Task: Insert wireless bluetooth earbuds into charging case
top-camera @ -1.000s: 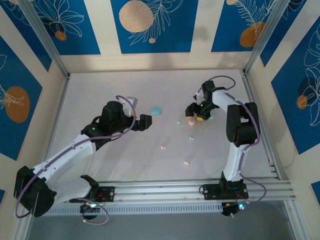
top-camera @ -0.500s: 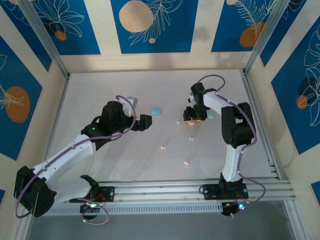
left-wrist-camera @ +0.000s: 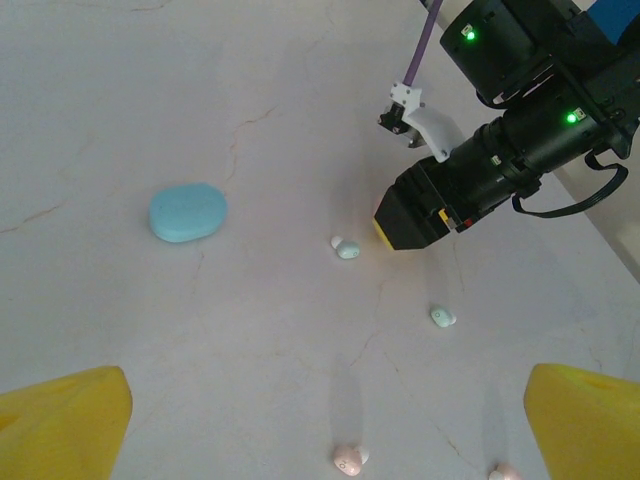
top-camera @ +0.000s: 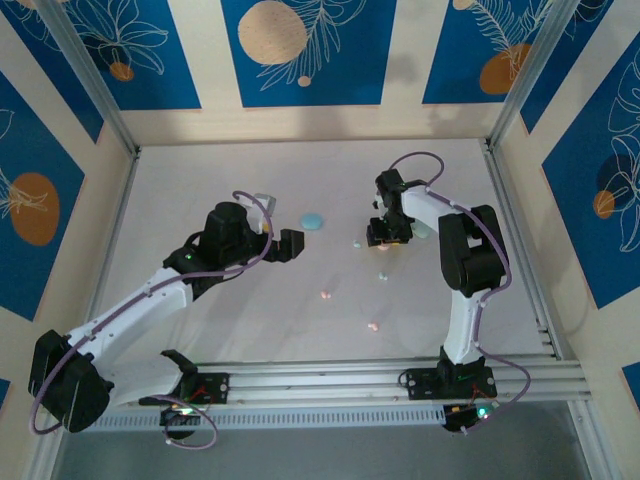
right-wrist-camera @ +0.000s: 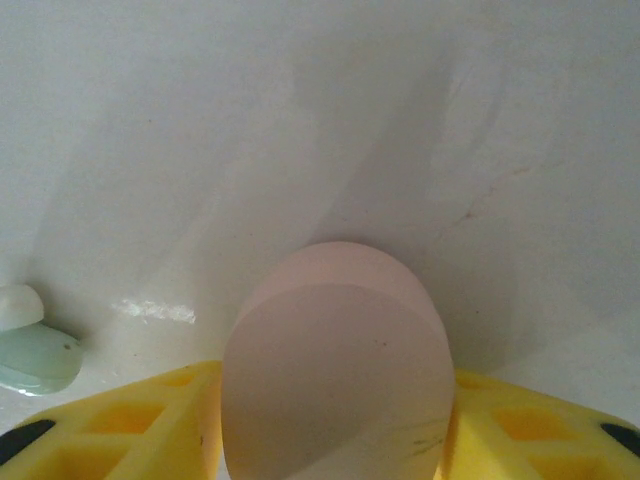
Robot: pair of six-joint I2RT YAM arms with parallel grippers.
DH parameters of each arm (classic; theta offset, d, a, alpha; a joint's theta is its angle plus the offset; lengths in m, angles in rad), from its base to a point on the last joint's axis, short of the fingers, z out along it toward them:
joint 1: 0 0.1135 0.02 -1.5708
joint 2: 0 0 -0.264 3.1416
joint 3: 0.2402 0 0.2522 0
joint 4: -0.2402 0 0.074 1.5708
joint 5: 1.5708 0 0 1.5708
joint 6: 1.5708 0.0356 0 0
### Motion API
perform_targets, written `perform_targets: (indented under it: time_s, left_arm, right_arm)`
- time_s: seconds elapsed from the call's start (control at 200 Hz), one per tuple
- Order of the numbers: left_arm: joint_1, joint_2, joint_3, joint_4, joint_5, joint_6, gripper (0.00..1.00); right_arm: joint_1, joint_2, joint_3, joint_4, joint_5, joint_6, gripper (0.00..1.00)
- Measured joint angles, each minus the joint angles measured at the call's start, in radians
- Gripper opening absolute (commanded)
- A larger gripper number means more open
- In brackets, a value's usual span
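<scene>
R gripper fingers flank pink case; can't tell if clamped. Smooth rounded shell may squirt out, hitting teal earbud. L gripper wide apart.

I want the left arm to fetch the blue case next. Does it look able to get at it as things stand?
Probably yes. The blue case lies alone on the bare table ahead of the open left pincer, with nothing between them. The right arm sits off to the side.
</scene>
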Motion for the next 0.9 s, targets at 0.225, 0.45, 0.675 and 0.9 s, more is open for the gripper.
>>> perform_targets:
  time_s: [0.225, 0.45, 0.675, 0.9]
  left_arm:
    - [0.0, 0.0, 0.002, 0.0, -0.001, 0.0, 1.0]
    - [0.0, 0.0, 0.013, -0.003, -0.01, -0.003, 0.99]
    - [0.0, 0.0, 0.053, 0.009, 0.05, -0.042, 0.89]
    - [0.0, 0.034, 0.137, 0.068, 0.169, -0.098, 0.73]
  right_arm:
    - [0.006, -0.032, -0.044, 0.044, 0.012, -0.003, 0.37]
    - [0.043, -0.313, -0.192, 0.162, -0.085, -0.046, 0.36]
    - [0.076, -0.682, -0.308, 0.385, -0.288, -0.152, 0.36]
    - [0.192, -0.802, -0.402, 0.512, -0.377, -0.33, 0.36]
